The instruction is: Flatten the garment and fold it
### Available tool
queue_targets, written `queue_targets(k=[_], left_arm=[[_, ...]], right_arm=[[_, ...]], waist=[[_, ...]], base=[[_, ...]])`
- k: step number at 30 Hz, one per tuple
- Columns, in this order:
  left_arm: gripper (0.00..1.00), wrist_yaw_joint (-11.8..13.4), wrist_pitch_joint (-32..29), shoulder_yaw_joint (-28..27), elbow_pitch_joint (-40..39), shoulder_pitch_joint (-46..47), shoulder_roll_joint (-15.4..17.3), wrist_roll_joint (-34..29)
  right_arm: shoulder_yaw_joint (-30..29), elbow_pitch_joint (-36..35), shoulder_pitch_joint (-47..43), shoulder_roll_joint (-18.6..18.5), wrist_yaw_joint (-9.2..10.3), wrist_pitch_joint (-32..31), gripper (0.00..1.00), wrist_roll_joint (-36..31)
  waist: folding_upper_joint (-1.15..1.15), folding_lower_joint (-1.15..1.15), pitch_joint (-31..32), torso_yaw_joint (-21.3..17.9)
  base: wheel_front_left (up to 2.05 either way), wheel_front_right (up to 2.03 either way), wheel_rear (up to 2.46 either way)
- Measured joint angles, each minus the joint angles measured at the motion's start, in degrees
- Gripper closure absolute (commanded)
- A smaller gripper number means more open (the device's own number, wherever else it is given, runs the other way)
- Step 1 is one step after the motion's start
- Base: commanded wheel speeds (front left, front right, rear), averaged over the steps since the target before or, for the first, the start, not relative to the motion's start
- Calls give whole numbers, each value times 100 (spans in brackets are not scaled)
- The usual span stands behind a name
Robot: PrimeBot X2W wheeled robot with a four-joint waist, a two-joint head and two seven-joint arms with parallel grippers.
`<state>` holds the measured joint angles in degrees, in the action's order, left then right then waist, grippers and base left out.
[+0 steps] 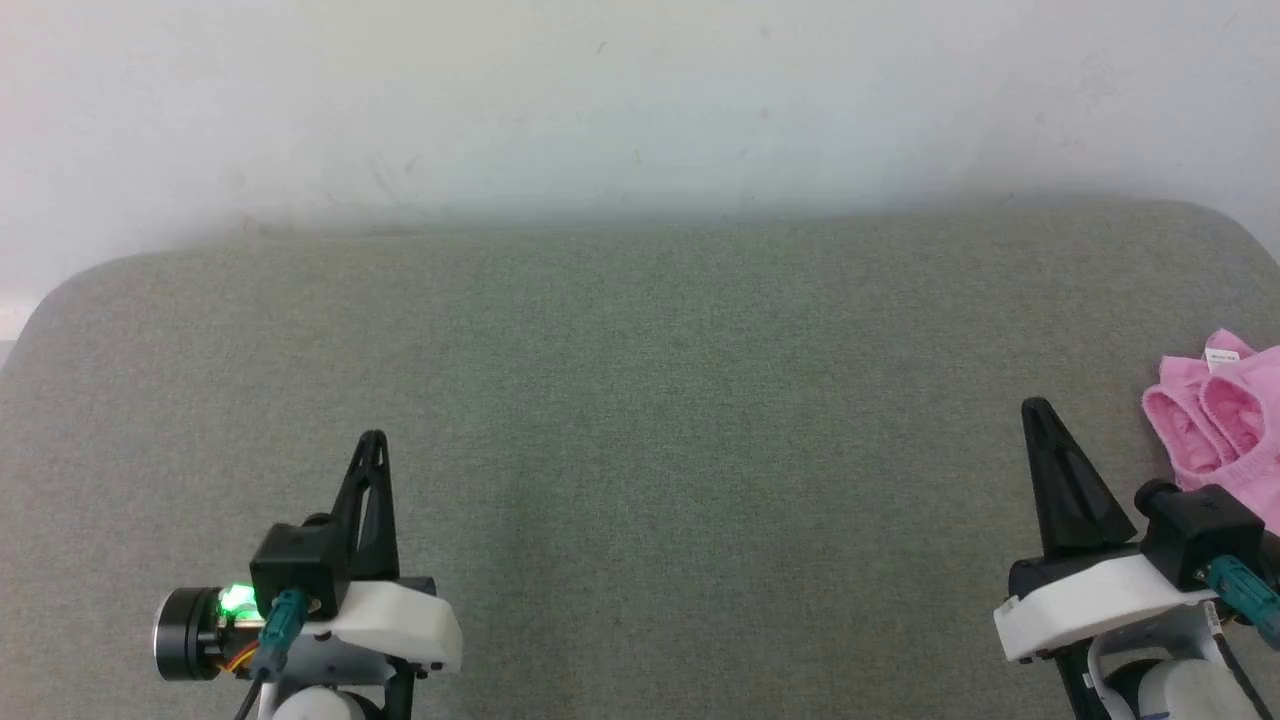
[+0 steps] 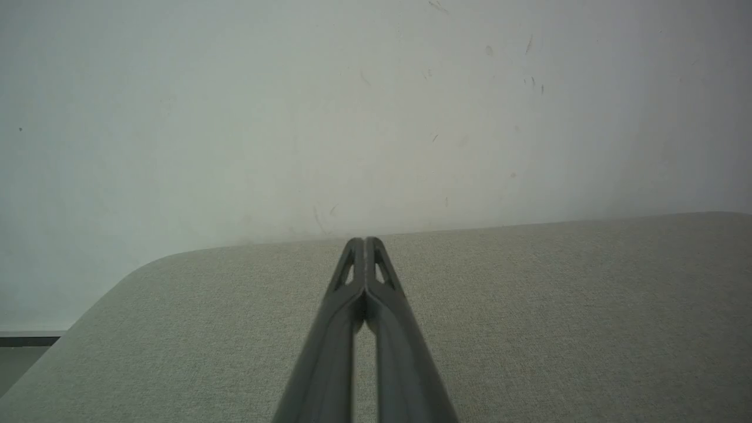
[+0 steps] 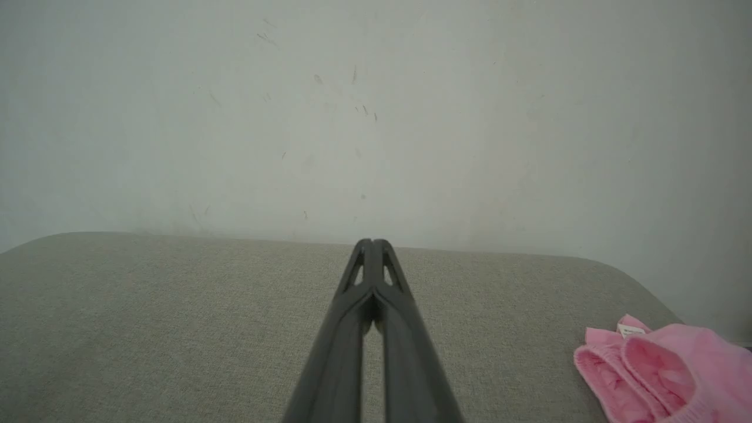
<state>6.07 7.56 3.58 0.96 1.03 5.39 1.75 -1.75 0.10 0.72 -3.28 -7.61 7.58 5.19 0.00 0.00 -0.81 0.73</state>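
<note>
Left claw (image 1: 373,438), right claw (image 1: 1033,405), both closed.

The garment (image 1: 1262,385) was light pink with deeper-pink ruffled openings (image 1: 1232,415) and a white label (image 1: 1218,357). The surface (image 1: 640,400) was a flecked grey-green weave, the wall (image 1: 640,100) off-white with faint scuffs. The left end effector (image 1: 372,440) and right end effector (image 1: 1035,406) were black.

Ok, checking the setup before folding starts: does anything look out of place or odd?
The garment lies bunched at the grey surface's right edge, ruffled openings gaping, not spread flat. The right gripper, shut, sits beside it, not touching; the left gripper is shut.
</note>
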Motion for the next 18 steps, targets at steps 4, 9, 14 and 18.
queue_targets(k=[4,9,14,18], left_arm=[[100,-49,-55,-24,-3,0,-14,-1],[100,-98,-109,-46,-7,-1,-26,-26],[100,-145,-177,-73,-9,-1,-42,-33],[100,-157,-209,-93,-12,-1,-60,-33]], right_arm=[[10,0,0,1,0,-52,100,-20],[18,0,-1,1,0,-102,100,-58],[27,0,-1,1,0,-158,100,-98],[35,0,-1,2,0,-204,100,-129]], waist=[[0,0,5,-5],[0,0,12,-11],[0,0,18,-16],[0,0,23,-21]], base=[[0,0,0],[0,0,0],[0,0,0],[0,0,0]])
